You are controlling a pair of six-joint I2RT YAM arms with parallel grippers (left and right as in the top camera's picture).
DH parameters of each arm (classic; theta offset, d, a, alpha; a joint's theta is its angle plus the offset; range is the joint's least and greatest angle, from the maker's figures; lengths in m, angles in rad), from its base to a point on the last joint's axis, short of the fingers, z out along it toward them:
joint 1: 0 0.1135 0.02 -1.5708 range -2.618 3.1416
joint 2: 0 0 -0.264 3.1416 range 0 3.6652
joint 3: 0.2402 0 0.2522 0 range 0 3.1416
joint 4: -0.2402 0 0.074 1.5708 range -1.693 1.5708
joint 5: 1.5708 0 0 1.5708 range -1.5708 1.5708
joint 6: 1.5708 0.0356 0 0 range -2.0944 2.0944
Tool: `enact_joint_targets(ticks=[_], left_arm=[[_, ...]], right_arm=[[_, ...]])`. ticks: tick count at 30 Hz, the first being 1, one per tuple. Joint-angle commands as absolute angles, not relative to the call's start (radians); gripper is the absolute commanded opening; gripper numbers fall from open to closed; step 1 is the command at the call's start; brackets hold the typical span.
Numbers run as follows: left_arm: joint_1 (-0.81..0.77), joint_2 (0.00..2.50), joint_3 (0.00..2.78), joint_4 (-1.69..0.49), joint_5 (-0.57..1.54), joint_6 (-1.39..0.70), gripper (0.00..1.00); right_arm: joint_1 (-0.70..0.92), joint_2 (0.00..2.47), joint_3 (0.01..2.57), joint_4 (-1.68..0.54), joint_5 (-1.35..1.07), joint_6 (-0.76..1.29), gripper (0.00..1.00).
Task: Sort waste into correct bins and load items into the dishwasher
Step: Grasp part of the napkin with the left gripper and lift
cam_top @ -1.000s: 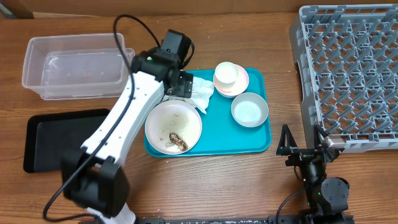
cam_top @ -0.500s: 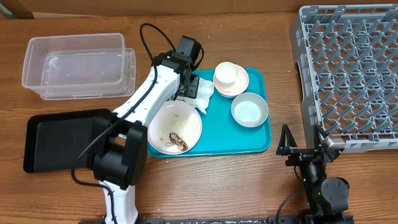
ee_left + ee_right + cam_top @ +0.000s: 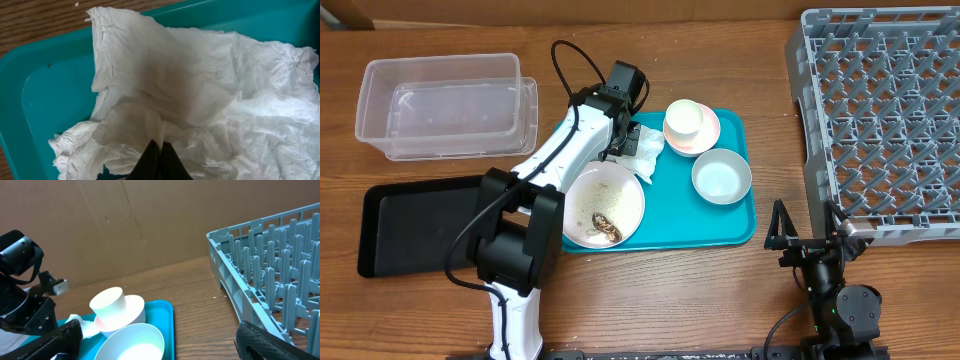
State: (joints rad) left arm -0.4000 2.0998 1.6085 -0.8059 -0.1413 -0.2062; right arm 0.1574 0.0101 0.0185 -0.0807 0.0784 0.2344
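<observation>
A crumpled white napkin point(image 3: 646, 150) point(image 3: 200, 95) lies on the teal tray's back left part. My left gripper point(image 3: 631, 140) point(image 3: 160, 147) is down on it, jaws shut, a fold of the paper pinched between the tips. In front of it stands the white plate point(image 3: 603, 200) with brown food scraps point(image 3: 607, 228) and crumbs. A white cup point(image 3: 684, 119) point(image 3: 112, 305) sits on a pink saucer point(image 3: 710, 133). Near them is the grey-blue bowl point(image 3: 721, 177) point(image 3: 135, 342). My right gripper point(image 3: 807, 232) point(image 3: 160, 345) rests open and empty near the front edge.
The teal tray point(image 3: 740, 228) holds the dishes. A clear tub point(image 3: 445, 105) stands at the back left, with a black tray point(image 3: 420, 222) in front of it. The grey dish rack point(image 3: 880, 110) point(image 3: 270, 260) fills the right side, close beside my right gripper.
My left gripper has come over the napkin from the left and shut on it. The right arm has not moved.
</observation>
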Motion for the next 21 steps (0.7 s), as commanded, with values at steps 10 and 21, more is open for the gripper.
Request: enact_joint_targets(ticks=[10,21], left_arm=[[-0.387,1.959,1.806,-0.921,-0.163,-0.363,0.04],[-0.22,1.663,1.822,-0.94,-0.313,-0.364,0.04]], right_arm=[[0.154,0.003,0.008,-0.076,0.084,0.228,1.0],[0.154,0.003,0.008,-0.076,0.084,0.228,1.0]])
